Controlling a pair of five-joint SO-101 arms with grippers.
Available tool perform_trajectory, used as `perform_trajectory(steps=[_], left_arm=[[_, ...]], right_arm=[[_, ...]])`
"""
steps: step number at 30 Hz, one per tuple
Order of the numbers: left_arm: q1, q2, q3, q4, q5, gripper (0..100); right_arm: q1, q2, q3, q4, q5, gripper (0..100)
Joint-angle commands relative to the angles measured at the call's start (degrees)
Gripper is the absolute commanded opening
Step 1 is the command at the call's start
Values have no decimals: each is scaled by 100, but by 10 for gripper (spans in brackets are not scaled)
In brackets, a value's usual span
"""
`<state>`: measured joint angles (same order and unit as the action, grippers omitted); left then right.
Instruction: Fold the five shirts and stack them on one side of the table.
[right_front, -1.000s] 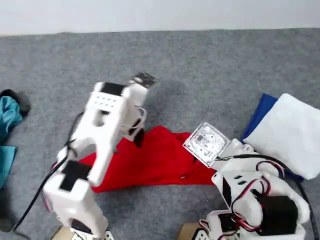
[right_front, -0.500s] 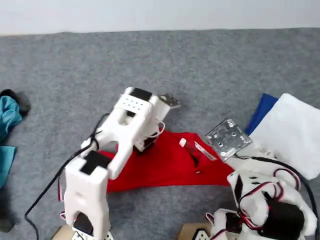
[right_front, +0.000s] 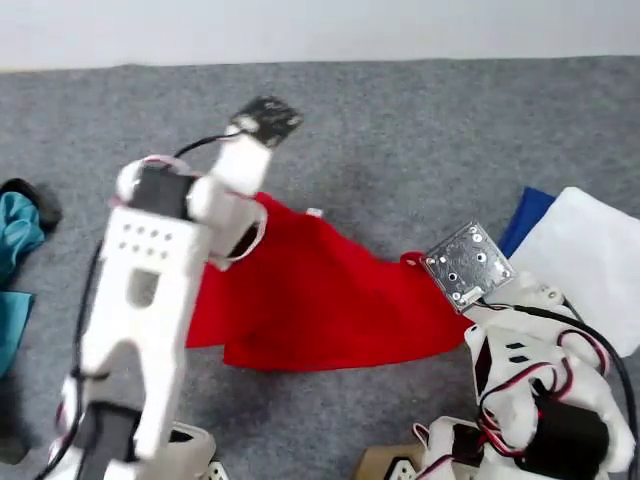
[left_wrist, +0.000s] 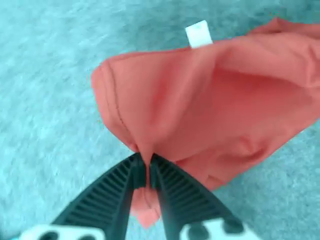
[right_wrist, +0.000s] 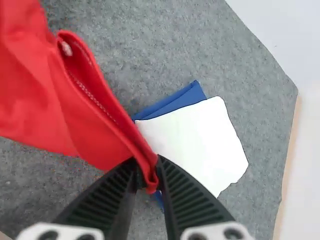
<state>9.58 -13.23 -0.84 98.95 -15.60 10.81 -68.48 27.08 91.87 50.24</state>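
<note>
- Grey felt mat (right_front: 400, 110) covers the table; a white wall runs along 12 o'clock.
- Red shirt (right_front: 320, 300) is mid-table, a little toward 6 o'clock, partly lifted and stretched between the two arms.
- Left gripper (left_wrist: 142, 174): jaws closed on a bunched edge at the shirt's 10 o'clock corner. A white tag (left_wrist: 198, 34) shows on the cloth nearby.
- Right gripper (right_wrist: 148, 181): jaws pinched on a stitched hem at the shirt's 3 o'clock end.
- White shirt (right_front: 590, 265) lies folded on a blue shirt (right_front: 523, 225) at 3 o'clock. I read this as the stack, two garments done.
- Teal shirt (right_front: 14, 240) sits at 9 o'clock, crumpled and not yet folded.
- Step in hand (judgement): a fold of the red shirt, with the left end carried while the right is held still.
- Next move (judgement): let go with the left gripper and grip the cloth afresh, while the right keeps its hold. The right-hand hem hangs near the stack, so it should stay off the white shirt.
</note>
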Motion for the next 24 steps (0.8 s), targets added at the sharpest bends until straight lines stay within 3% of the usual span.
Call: perform_trajectory(steps=[1, 8, 11, 17, 24], left_arm=[[-193, -958, 787, 167, -26, 6], [308, -1714, 3547, 26, -299, 6], [132, -1714, 3363, -26, -343, 50], [18, -1714, 2958, -308, -97, 237], [-26, -1582, 2501, -484, -62, 252]], right_arm=[[101, 22, -26, -110, 18, 9], [101, 22, -26, -92, 18, 9], [101, -22, 167, -136, 44, 9], [92, -22, 264, -224, 26, 9], [92, -13, 273, -259, 26, 9]])
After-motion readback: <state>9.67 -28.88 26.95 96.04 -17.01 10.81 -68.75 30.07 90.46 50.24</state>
